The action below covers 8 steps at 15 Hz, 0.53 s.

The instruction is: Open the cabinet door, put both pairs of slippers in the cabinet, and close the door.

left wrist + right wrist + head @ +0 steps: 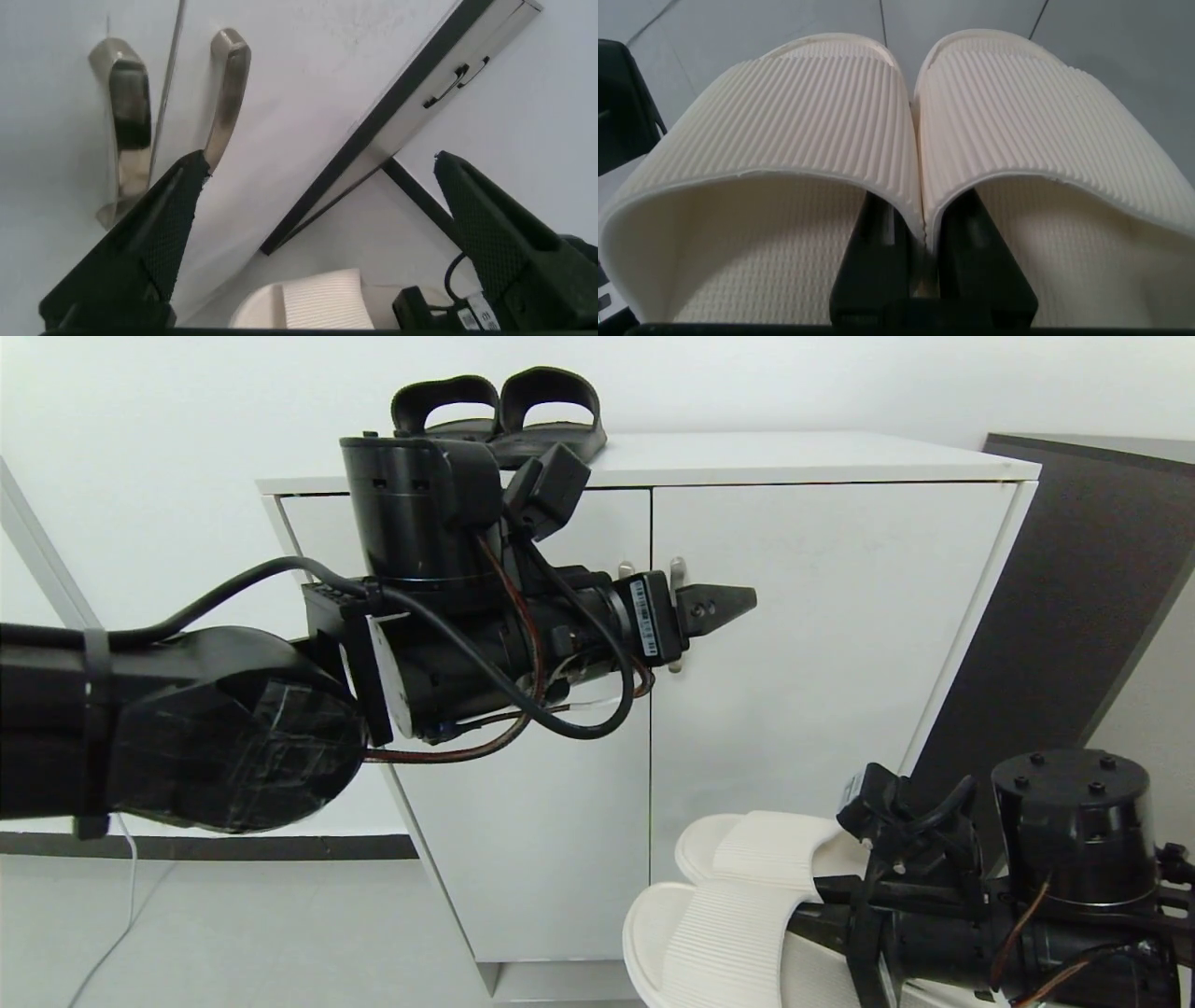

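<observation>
A white two-door cabinet (822, 644) stands in front of me with both doors closed. A black pair of slippers (499, 415) rests on its top at the left. My left gripper (320, 159) is open, level with the two metal handles (227, 93) at the centre seam, and one finger (159, 243) is just in front of the right door's handle (679, 569). Low on the right, in front of the right door, my right gripper (924, 257) is shut on the white pair of slippers (738, 905), its fingers (878, 271) inside the straps pinching the two inner sides together.
A dark grey panel (1074, 616) stands against the cabinet's right side. Pale wall lies behind, with a dark baseboard (205, 847) at the left. A thin white cable (121, 915) trails over the grey floor at the lower left.
</observation>
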Tool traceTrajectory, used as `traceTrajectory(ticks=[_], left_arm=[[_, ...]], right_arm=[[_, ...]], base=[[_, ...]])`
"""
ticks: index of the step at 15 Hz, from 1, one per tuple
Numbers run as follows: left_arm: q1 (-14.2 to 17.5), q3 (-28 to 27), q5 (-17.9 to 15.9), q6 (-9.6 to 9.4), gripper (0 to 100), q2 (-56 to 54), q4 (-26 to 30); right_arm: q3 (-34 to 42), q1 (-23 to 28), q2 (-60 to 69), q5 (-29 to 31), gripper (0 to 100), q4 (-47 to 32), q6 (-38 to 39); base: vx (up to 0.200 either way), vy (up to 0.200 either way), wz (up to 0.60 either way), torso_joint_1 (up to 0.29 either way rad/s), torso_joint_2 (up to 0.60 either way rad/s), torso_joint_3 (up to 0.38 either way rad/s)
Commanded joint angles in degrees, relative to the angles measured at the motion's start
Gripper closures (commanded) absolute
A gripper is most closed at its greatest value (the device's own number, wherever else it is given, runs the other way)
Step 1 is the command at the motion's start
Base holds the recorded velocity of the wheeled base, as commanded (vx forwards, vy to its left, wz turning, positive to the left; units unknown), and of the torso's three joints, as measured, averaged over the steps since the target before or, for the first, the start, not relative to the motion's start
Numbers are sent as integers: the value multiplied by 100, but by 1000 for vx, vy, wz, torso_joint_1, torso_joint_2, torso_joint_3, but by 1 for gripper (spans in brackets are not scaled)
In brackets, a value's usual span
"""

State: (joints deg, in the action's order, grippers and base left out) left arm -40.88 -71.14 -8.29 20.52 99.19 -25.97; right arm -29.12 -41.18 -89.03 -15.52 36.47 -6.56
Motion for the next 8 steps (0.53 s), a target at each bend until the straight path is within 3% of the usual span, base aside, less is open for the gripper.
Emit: traceTrajectory(ticks=[1,8], left_arm=[[1,-110,12,-4,0,144,-5],[45,-514,3,5,0,601,-23]], right_arm=[[3,-4,-9,-4,100,0,-3],[3,-39,8,-4,100,0,-3]], base=[[0,0,0,0,0,0],[0,0,0,0,0,0]])
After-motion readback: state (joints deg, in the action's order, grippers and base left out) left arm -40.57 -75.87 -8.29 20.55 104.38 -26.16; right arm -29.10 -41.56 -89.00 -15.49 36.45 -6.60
